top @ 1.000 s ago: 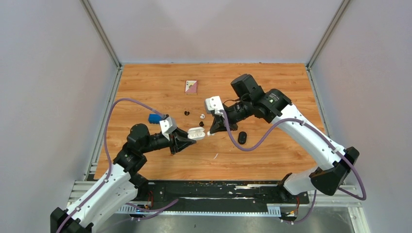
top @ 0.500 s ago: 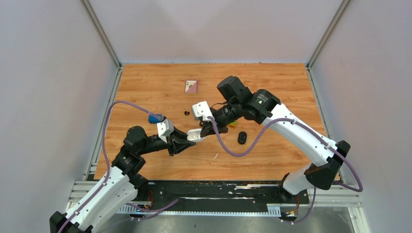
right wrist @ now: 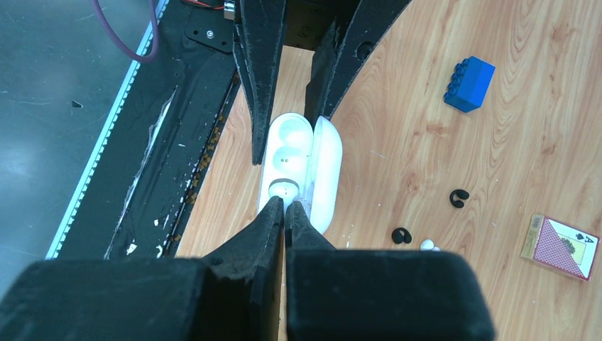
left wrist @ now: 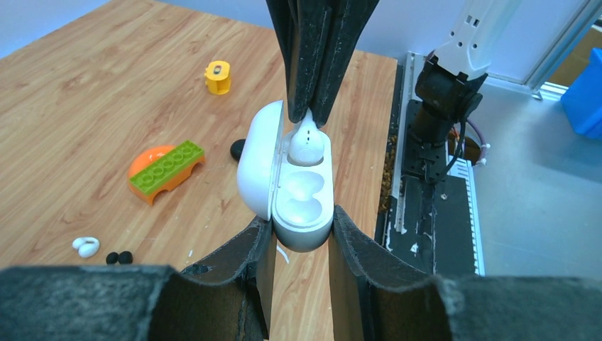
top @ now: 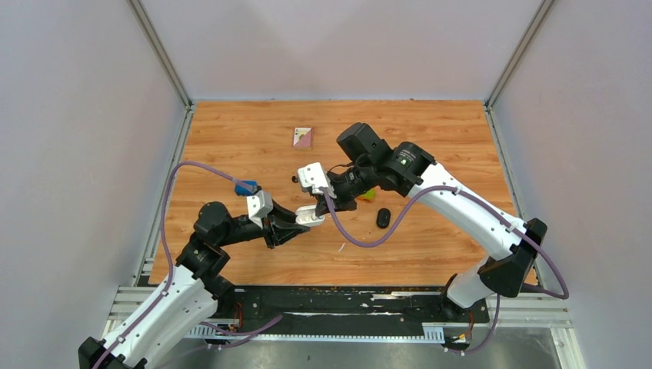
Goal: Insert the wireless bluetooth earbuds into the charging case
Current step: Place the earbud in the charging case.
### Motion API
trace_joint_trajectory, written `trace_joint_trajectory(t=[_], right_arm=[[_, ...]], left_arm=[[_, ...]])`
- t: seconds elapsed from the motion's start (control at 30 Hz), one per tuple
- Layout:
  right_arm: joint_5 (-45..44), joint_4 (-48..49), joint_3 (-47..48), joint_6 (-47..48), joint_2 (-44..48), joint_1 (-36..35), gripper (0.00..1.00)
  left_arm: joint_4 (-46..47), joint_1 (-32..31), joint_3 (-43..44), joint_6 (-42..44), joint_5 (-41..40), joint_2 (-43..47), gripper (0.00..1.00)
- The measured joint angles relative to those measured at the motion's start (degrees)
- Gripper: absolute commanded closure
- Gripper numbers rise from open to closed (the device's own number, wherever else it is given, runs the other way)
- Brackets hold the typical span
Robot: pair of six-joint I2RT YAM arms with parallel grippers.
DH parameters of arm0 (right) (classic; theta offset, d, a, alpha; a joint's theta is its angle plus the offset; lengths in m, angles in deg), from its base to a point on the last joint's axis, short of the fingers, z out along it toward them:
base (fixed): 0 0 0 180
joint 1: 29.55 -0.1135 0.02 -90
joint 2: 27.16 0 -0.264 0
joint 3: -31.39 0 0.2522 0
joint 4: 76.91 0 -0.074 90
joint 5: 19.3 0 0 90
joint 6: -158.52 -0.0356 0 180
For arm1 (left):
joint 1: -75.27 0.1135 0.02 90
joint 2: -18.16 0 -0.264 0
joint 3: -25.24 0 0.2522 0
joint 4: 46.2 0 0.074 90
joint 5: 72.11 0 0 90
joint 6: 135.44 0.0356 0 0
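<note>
Right jaws are pinched almost closed on the stem of a white earbud point(left wrist: 307, 145), and that bud now sits at the mouth of the far socket of the white charging case point(left wrist: 302, 195). Left jaws are clamped on the near end of that case, one finger on each side. They hold it above the desk point(top: 231, 131) with its lid swung open to the side.

A second ago the two arms were apart, the right one carrying the bud beside the case with a gap between them. Since then it has swung in over the case, while the left arm held the case nearly still. So the approach is over and the insertion proper is in hand.

In the left wrist view the bud looks partly in the socket with its body standing proud, so I judge it not fully seated. The near socket is empty.

Out on the desk lie a second white earbud point(left wrist: 86, 246), two black earbuds point(left wrist: 119, 257) close by it, and a black charging case point(top: 383, 218) near the orange-and-green toy point(left wrist: 167, 169). By my reckoning one bud of four is close to home, and it needs only a small push down and a release.
</note>
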Motion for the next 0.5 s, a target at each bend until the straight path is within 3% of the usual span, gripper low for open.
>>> trace_joint_trajectory(t=[0.5], right_arm=[[-2.3,1.8,-0.6,-1.1,-0.2,-1.0,1.00]], left_arm=[[-0.2,0.0,-0.2,0.0,-0.2,0.8,1.00]])
